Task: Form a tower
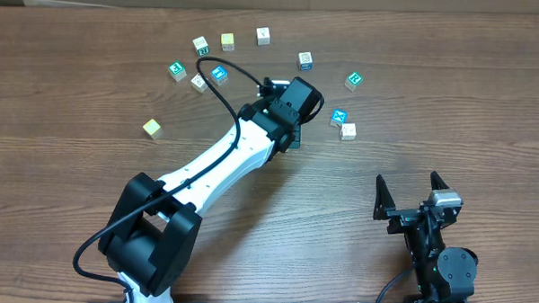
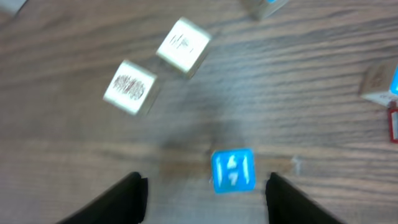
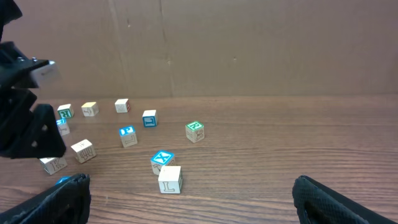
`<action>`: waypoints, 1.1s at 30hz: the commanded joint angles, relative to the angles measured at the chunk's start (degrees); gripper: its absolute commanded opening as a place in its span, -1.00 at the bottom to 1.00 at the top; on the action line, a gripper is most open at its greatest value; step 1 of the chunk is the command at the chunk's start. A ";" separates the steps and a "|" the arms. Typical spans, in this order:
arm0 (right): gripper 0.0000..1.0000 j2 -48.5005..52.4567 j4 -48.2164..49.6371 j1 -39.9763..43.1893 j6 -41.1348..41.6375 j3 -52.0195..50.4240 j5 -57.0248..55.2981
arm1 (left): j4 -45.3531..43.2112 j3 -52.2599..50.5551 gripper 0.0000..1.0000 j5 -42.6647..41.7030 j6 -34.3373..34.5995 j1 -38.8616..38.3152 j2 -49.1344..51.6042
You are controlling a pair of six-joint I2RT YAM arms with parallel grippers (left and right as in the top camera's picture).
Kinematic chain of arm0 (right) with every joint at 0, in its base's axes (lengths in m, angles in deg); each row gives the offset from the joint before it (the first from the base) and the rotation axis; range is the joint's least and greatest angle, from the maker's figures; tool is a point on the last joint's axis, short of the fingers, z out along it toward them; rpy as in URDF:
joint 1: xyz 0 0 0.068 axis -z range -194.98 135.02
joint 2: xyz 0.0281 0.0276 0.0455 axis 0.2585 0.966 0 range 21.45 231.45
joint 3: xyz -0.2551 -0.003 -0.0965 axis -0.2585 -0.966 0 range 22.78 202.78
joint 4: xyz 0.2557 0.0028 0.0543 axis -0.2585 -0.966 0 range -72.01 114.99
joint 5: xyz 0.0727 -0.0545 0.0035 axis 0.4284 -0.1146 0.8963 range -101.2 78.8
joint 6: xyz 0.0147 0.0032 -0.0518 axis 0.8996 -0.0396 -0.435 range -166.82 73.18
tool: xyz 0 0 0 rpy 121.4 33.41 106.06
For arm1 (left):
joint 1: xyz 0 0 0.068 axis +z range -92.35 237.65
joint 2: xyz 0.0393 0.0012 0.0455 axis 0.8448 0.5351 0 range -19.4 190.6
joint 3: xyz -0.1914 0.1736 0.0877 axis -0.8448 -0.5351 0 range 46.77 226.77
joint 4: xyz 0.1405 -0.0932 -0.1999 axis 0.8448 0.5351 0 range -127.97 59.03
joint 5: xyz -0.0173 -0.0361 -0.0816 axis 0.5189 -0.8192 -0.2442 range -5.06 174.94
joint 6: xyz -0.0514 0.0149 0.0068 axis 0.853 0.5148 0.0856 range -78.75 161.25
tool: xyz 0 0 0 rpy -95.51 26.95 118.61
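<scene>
My left claw (image 2: 205, 182) stands open, gaps either side of one blue-topped cube (image 2: 233, 170); eleven loose cubes (image 1: 263, 35) arc from eight to four o'clock, open table (image 1: 338, 235) at six; my right claw (image 1: 408, 181) gapes wide.

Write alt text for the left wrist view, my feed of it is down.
A blue-faced cube stands between the dark fingers of the open left gripper, touching neither. Beyond it on the wooden table, to the upper left, lie a hatched pale cube and a second pale cube. The picture is blurred.
</scene>
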 commanded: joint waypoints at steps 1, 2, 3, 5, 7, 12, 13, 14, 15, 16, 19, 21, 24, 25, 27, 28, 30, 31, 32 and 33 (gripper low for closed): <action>1.00 0.09 0.35 -0.28 0.17 -0.59 -0.02 | -1.64 -2.73 0.24 -1.79 -4.96 0.26 -0.33; 1.00 0.09 0.33 -0.28 0.17 -0.59 -0.02 | -1.99 -3.39 0.21 -3.61 -2.73 0.26 -0.31; 1.00 0.09 0.35 -0.28 0.17 -0.59 -0.02 | -2.64 -4.00 0.20 -5.18 -1.36 0.26 -0.22; 1.00 0.09 0.33 -0.28 0.17 -0.59 -0.02 | -6.23 -5.92 0.14 -6.60 -0.87 -0.13 0.15; 1.00 0.09 0.33 -0.28 0.17 -0.59 -0.02 | -8.28 -6.99 0.09 -6.71 -0.66 -0.15 0.33; 1.00 0.09 0.35 -0.28 0.17 -0.59 -0.02 | -10.75 -8.90 0.07 -6.56 3.19 -0.15 1.25; 1.00 0.09 0.33 -0.28 0.17 -0.59 -0.02 | -10.80 -8.90 0.07 -6.54 4.15 -0.15 1.62; 1.00 0.09 0.33 -0.28 0.17 -0.59 -0.02 | -11.02 -8.90 0.08 -6.56 5.42 -0.17 2.27; 1.00 0.09 0.33 -0.28 0.17 -0.59 -0.02 | -11.26 -8.90 0.08 -6.62 6.34 -0.17 2.97; 1.00 0.09 0.35 -0.28 0.17 -0.59 -0.02 | -11.67 -8.90 0.08 -6.71 7.02 -0.17 3.72; 1.00 0.09 0.33 -0.28 0.17 -0.59 -0.02 | -14.01 -8.90 0.01 -6.71 7.04 -0.15 6.62; 1.00 0.09 0.35 -0.28 0.17 -0.59 -0.02 | -14.14 -8.90 -0.10 -6.69 7.04 -0.09 6.73; 1.00 0.09 0.33 -0.28 0.17 -0.59 -0.02 | -14.14 -8.55 -0.12 -6.58 7.02 -0.07 6.60; 1.00 0.09 0.33 -0.28 0.17 -0.59 -0.02 | -14.19 -8.41 -0.12 -6.40 6.99 -0.07 6.60; 1.00 0.09 0.33 -0.28 0.17 -0.59 -0.02 | -14.34 -8.31 -0.08 -5.42 6.99 -0.07 6.60; 1.00 0.09 0.35 -0.28 0.17 -0.59 -0.02 | -14.53 -8.28 -0.05 -4.87 6.95 -0.07 6.60; 1.00 0.09 0.33 -0.28 0.17 -0.59 -0.02 | -15.63 -8.28 -0.03 -4.70 5.66 -0.07 6.60; 1.00 0.09 0.35 -0.28 0.17 -0.59 -0.02 | -15.98 -8.28 -0.03 -4.68 5.46 -0.07 6.60; 1.00 0.09 0.35 -0.28 0.17 -0.59 -0.02 | -16.33 -8.22 -0.03 -4.55 5.46 -0.07 6.60; 1.00 0.07 0.33 -0.28 0.17 -0.59 -0.02 | -16.61 -8.07 -0.04 -4.55 5.46 -0.07 6.60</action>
